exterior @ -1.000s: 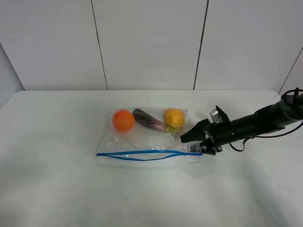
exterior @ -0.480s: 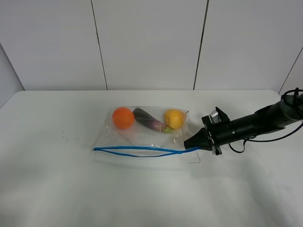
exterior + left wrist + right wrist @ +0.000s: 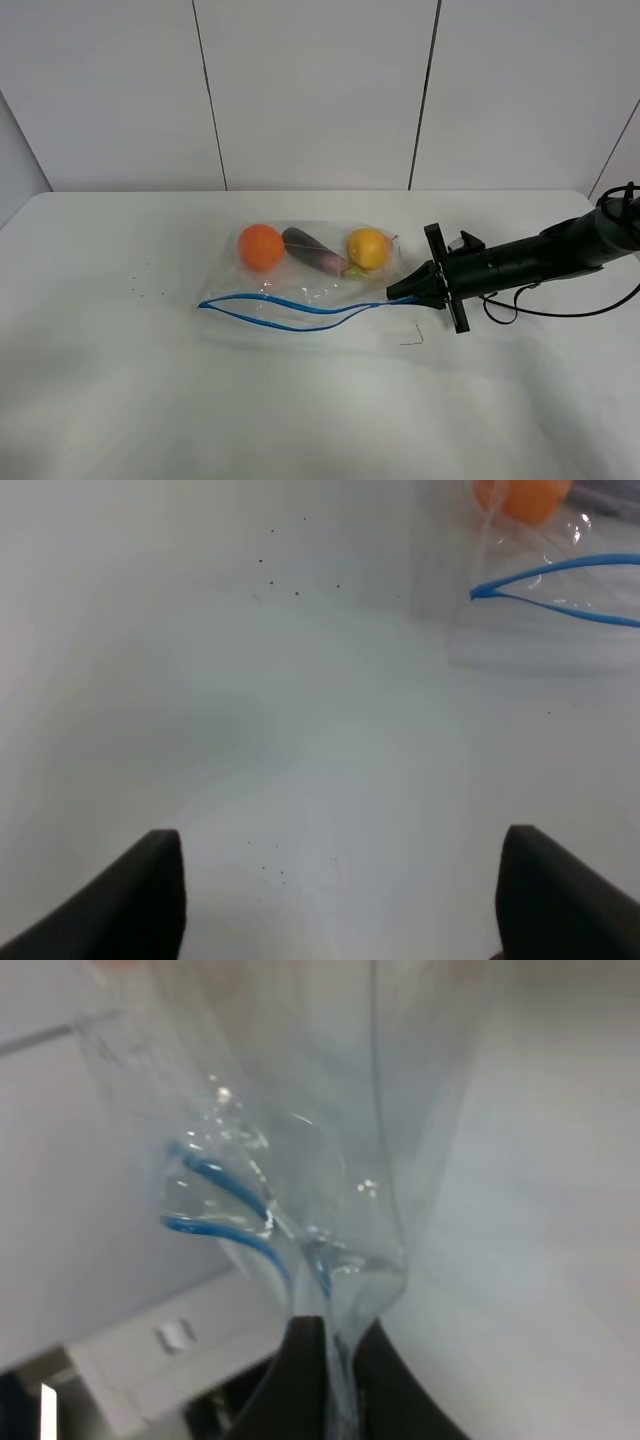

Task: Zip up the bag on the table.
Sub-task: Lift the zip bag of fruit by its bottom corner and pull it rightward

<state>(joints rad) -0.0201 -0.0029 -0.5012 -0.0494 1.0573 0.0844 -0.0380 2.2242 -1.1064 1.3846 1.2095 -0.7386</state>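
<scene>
The clear bag [image 3: 300,285] lies on the white table [image 3: 120,400] with an orange [image 3: 261,247], a purple eggplant [image 3: 315,252] and a yellow fruit [image 3: 367,248] inside. Its blue zipper strip [image 3: 290,310] gapes open along the near edge. My right gripper [image 3: 398,294] is shut on the bag's right zipper end, lifting it slightly; the right wrist view shows the plastic [image 3: 330,1220] pinched between the dark fingers [image 3: 305,1360]. My left gripper's fingers [image 3: 140,890] are spread wide over bare table; the bag's left corner [image 3: 540,580] lies ahead of them.
A small thin wire piece [image 3: 412,338] lies on the table just in front of the right gripper. Small dark specks [image 3: 148,285] dot the table left of the bag. A white panelled wall [image 3: 320,90] stands behind.
The right gripper has rolled about its axis and closed on the bag's right end. The zipper strip has bowed open into a wavy gap and the bag has shifted slightly.
</scene>
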